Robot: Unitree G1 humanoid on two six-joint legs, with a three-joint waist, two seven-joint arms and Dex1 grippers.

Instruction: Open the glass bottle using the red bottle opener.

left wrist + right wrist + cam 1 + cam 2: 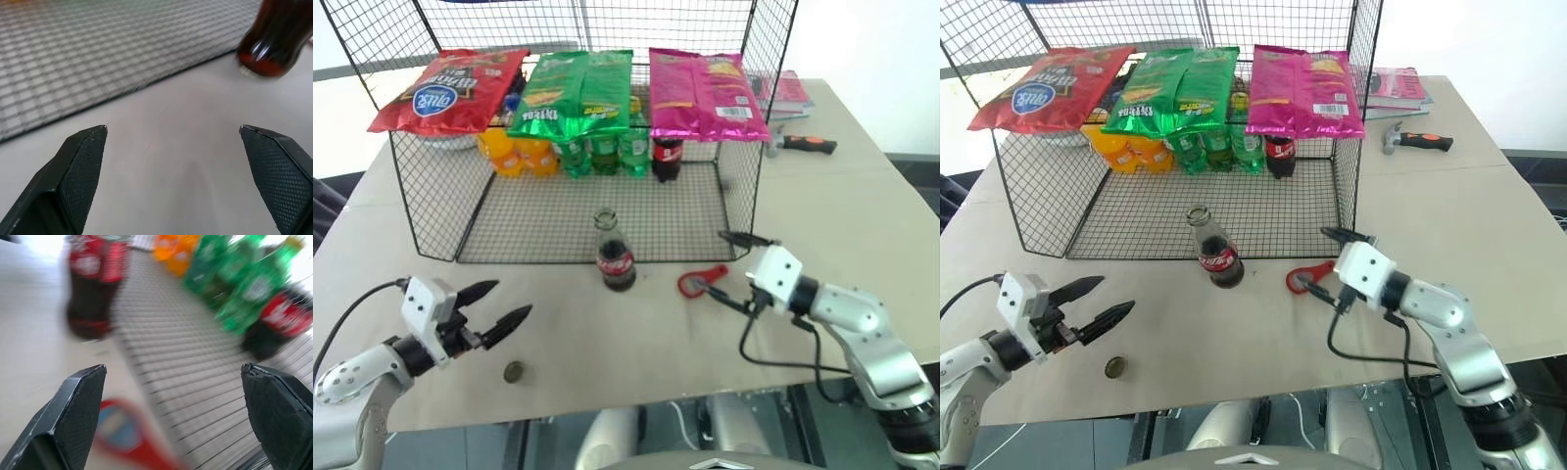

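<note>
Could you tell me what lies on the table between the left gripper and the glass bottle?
Only bare tabletop lies between the left gripper and the glass bottle, as the left eye view shows.

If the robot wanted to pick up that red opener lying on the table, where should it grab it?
Probably the handle. The red bottle opener lies flat beside the right gripper, whose fingers stand open. Its handle end points toward that gripper, ring head toward the glass bottle, so coming from above, pinching across the narrow handle, looks easiest.
</note>
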